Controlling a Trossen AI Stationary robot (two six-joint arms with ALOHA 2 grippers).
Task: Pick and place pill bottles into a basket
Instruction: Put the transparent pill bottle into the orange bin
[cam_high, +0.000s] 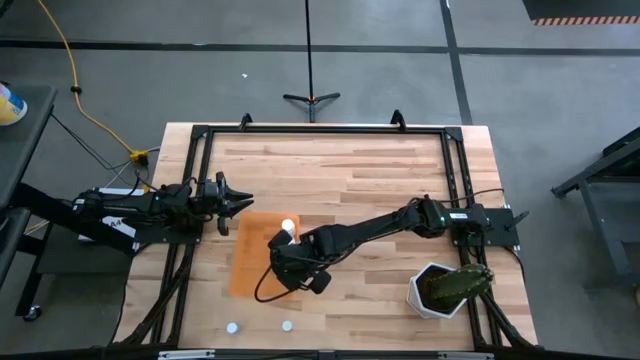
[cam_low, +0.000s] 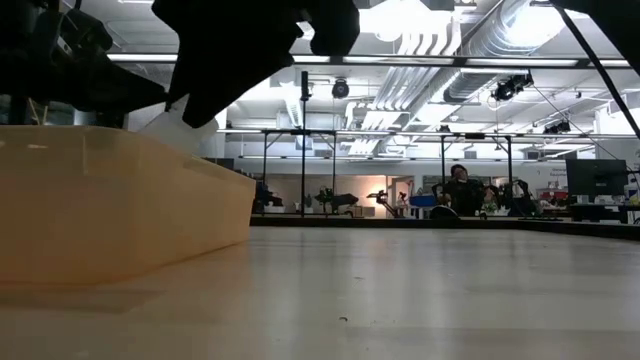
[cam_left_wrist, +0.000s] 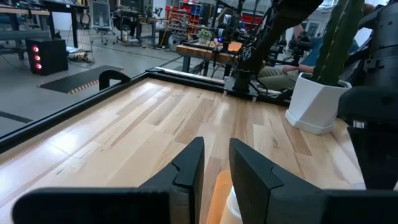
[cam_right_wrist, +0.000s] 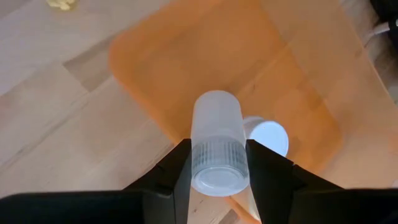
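The orange tray (cam_high: 248, 268) lies flat on the wooden table, left of its middle; it also shows in the right wrist view (cam_right_wrist: 249, 74) and the low view (cam_low: 100, 210). My right gripper (cam_high: 281, 247) is over the tray's far right part, shut on a white pill bottle (cam_right_wrist: 216, 140). A second bottle (cam_right_wrist: 268, 137) stands in the tray beside it (cam_high: 289, 225). Two more bottles (cam_high: 232, 327) (cam_high: 287, 325) stand on the table near its front edge. My left gripper (cam_high: 246, 201) waits just beyond the tray's far left corner, its fingers a narrow gap apart (cam_left_wrist: 216, 174). My right gripper pinches the bottle between its two fingers at the ribbed cap end (cam_right_wrist: 216, 158). The bottle lies along the fingers, cap toward the wrist, its body sticking out past the fingertips. The fingers slant down from the table's right. The bottle's free end (cam_low: 175, 130) shows above the tray's rim.
A white hexagonal pot with a green plant (cam_high: 437, 290) stands at the table's near right. A black frame (cam_high: 320, 130) runs along the table's edges. Bare wood lies between the tray and the pot.
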